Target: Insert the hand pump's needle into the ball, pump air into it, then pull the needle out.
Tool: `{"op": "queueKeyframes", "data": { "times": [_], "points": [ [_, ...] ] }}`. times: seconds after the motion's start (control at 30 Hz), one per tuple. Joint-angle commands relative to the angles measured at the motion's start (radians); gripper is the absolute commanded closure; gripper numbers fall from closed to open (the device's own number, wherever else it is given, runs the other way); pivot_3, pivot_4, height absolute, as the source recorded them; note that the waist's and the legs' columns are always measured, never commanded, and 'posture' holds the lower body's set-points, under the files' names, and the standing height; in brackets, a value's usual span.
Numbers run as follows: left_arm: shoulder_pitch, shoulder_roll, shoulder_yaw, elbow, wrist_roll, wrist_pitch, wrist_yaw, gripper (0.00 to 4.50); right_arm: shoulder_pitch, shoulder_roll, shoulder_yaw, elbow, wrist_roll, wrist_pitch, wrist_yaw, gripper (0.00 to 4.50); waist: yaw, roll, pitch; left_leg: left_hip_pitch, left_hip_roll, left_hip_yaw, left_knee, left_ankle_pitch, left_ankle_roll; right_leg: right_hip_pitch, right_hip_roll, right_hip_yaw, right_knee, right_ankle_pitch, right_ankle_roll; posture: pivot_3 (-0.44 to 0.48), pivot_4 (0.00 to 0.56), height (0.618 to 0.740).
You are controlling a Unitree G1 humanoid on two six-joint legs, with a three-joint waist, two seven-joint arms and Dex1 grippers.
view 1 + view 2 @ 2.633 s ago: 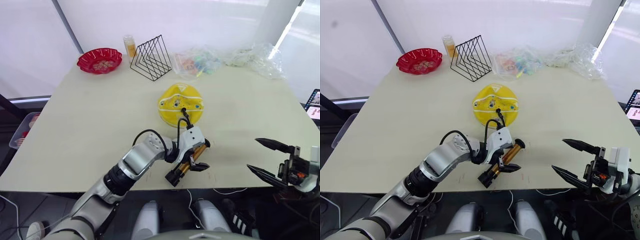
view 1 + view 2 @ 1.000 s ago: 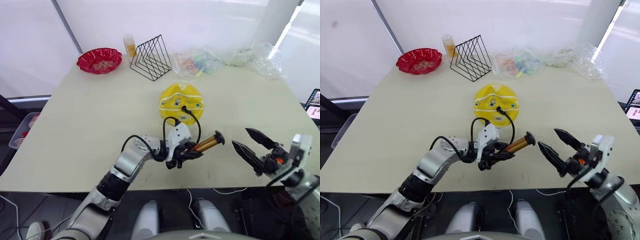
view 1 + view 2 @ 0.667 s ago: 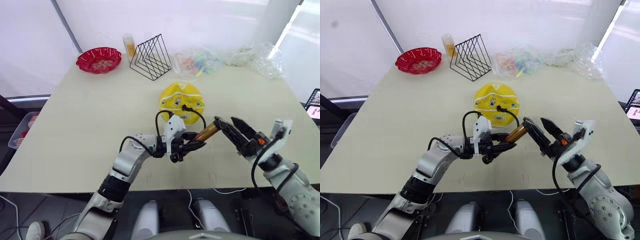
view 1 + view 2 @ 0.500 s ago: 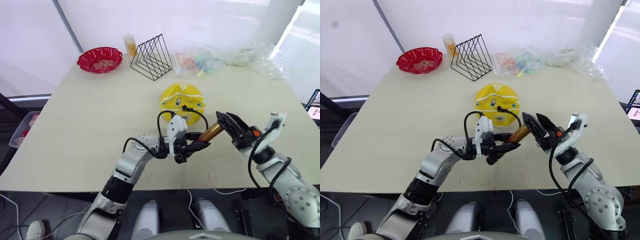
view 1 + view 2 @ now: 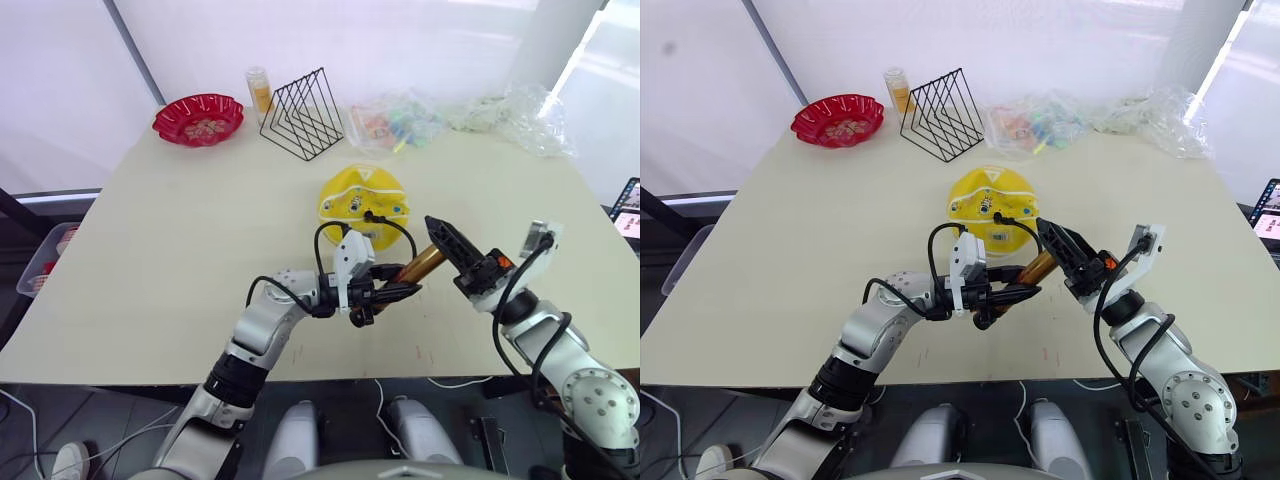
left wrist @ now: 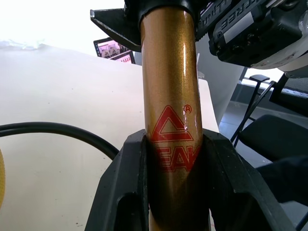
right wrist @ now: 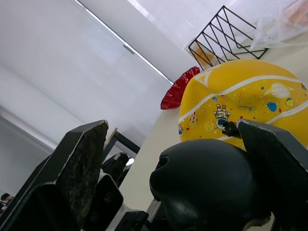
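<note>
Here — both tools [image 5: 385,292] on hand pump [image 5: 418,264].

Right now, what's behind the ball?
Behind the ball stand a black wire rack and crinkled plastic bags; the table right behind it is in plain view.

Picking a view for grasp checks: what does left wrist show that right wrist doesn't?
Left wrist: the left gripper clamped on the pump barrel, its red logo, and a run of black hose.

Right wrist: the pump's black handle knob between the right gripper's fingers, with a gap beside the knob, plus the yellow ball, red bowl and wire rack.

Both: the pump and the table.
</note>
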Motion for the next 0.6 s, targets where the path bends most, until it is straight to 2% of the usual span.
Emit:
{"op": "queueKeyframes", "data": {
  "times": [0.03,0.17,0.27,0.37,0.4,0.6],
  "points": [
    [-0.004,-0.008,0.009,-0.012,-0.006,-0.017,0.004,3.49,-0.017,-0.006,-0.001,-0.042,0.030,-0.010,0.009,0.00,0.000,0.000,0.000,0.000,0.000,0.000,0.000,0.000,0.000,0.000,0.000,0.000,0.000,0.000,0.000,0.000,0.150,0.735],
    [-0.003,-0.008,0.006,-0.006,-0.003,-0.013,0.005,3.49,-0.023,-0.007,0.002,-0.038,0.025,-0.015,0.015,0.00,0.000,0.000,0.000,0.000,0.000,0.000,0.000,0.000,0.000,0.000,0.000,0.000,0.000,0.000,0.000,0.000,0.150,0.735],
    [0.000,-0.006,0.004,-0.007,-0.003,-0.012,0.004,3.49,-0.025,-0.005,0.003,-0.037,0.017,-0.019,0.018,0.74,0.000,0.000,0.000,0.000,0.000,0.000,0.000,0.000,0.000,0.000,0.000,0.000,0.000,0.000,0.000,0.000,0.150,0.735],
    [0.000,-0.005,0.000,-0.004,-0.002,-0.014,0.002,3.49,-0.026,-0.005,0.005,-0.034,0.007,-0.023,0.022,2.17,0.000,0.000,0.000,0.000,0.000,0.000,0.000,0.000,0.000,0.000,0.000,0.000,0.000,0.000,0.000,0.000,0.150,0.735],
    [-0.001,-0.005,0.000,-0.003,-0.002,-0.014,0.002,3.49,-0.027,-0.006,0.006,-0.032,0.002,-0.024,0.024,2.41,0.000,0.000,0.000,0.000,0.000,0.000,0.000,0.000,0.000,0.000,0.000,0.000,0.000,0.000,0.000,0.000,0.150,0.735],
    [-0.001,-0.003,-0.001,0.000,-0.005,-0.014,-0.003,3.49,-0.026,-0.006,0.012,-0.028,-0.024,-0.030,0.028,2.47,-0.001,0.000,0.000,-0.001,0.000,0.000,0.000,0.000,0.000,-0.001,0.000,0.000,0.000,0.000,0.000,0.000,0.150,0.735]
  ]
}}
